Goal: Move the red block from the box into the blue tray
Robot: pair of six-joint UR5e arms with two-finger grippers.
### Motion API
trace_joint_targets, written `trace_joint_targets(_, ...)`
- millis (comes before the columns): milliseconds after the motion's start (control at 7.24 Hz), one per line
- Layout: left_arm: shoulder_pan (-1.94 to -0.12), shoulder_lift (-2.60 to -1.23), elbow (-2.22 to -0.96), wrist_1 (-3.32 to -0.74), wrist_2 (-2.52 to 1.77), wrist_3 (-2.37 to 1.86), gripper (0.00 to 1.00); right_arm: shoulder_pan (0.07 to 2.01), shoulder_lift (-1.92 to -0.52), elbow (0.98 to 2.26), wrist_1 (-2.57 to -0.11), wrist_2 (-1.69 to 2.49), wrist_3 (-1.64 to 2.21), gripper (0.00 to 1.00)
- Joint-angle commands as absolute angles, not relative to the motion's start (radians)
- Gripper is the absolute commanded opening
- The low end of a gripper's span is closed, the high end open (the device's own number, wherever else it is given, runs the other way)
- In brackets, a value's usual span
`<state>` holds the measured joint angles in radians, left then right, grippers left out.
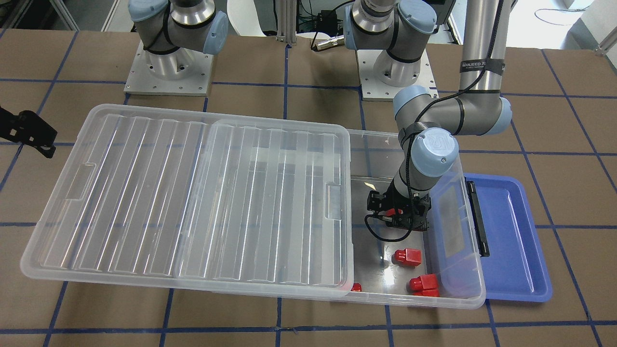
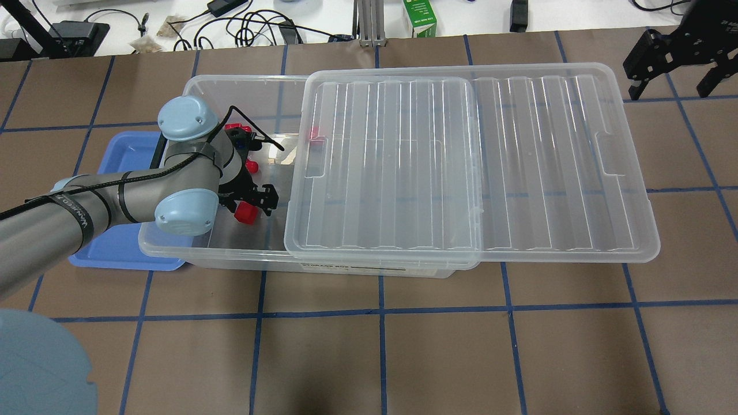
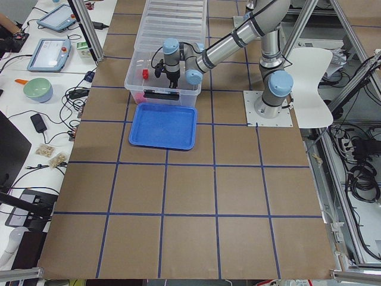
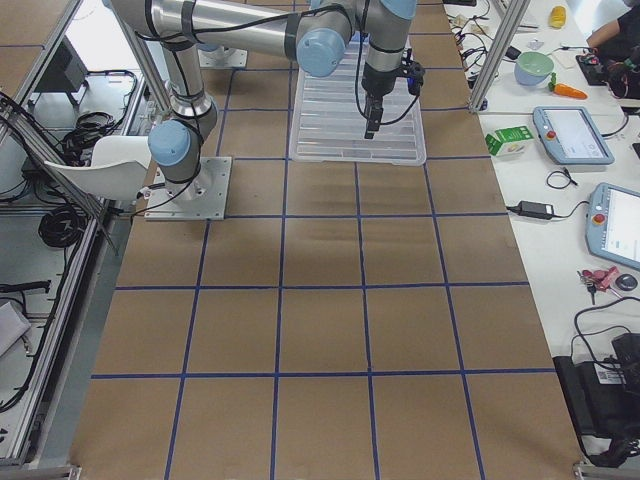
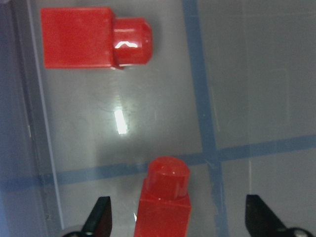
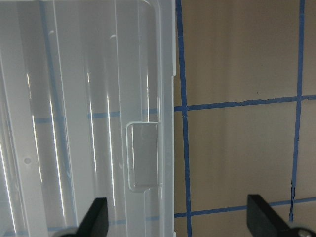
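Observation:
The clear box [image 1: 460, 284] has its lid [image 1: 193, 202] slid aside, so one end is uncovered. My left gripper [image 1: 397, 213] is down inside that end, open, its fingers either side of one red block [image 5: 165, 200] on the box floor, not closed on it. It shows in the overhead view [image 2: 253, 202] beside that block [image 2: 247, 214]. Three more red blocks [image 1: 407, 256] [image 1: 424, 284] [image 1: 356, 287] lie in the box. The blue tray [image 1: 511, 241] is empty beside the box's latch end. My right gripper [image 2: 669, 52] is open and empty, off past the lid's far end.
The ribbed lid [image 2: 461, 167] covers most of the box and overhangs it toward my right. The black latch [image 1: 477, 217] sits between the box and the tray. Cables and a green carton [image 2: 420, 17] lie beyond the table's far edge.

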<state>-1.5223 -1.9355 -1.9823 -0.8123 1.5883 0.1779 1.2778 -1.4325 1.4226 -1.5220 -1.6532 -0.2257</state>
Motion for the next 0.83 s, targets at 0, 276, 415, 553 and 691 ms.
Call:
trace_joint_targets(0,-1.534,-1.911,-1.973,-0.824,1.594,0.176,0.0,1.278,-1.433,1.424,-1.519,-1.655,-0.225,1.0)
trace_joint_targets(276,-1.542,-1.872,-1.947,-0.889,1.605,0.176,0.0,1.273,-1.424,1.424,-1.523,-1.657,-0.23,1.0)
trace_joint_targets(415,-1.542,-1.843,-1.869,-1.013,1.592,0.169,0.0,1.273,-1.424,1.424,-1.52,-1.657,-0.229,1.0)
trace_joint_targets(553,-1.542,-1.812,-1.751,-1.173,1.568,0.144,0.0,1.272,-1.422,1.425,-1.523,-1.657,-0.233,1.0)
trace_joint_targets(691,-1.54,-1.803,-1.664,-1.265,1.563,0.143,0.0,1.264,-1.42,1.446,-1.525,-1.66,-0.239,1.0)
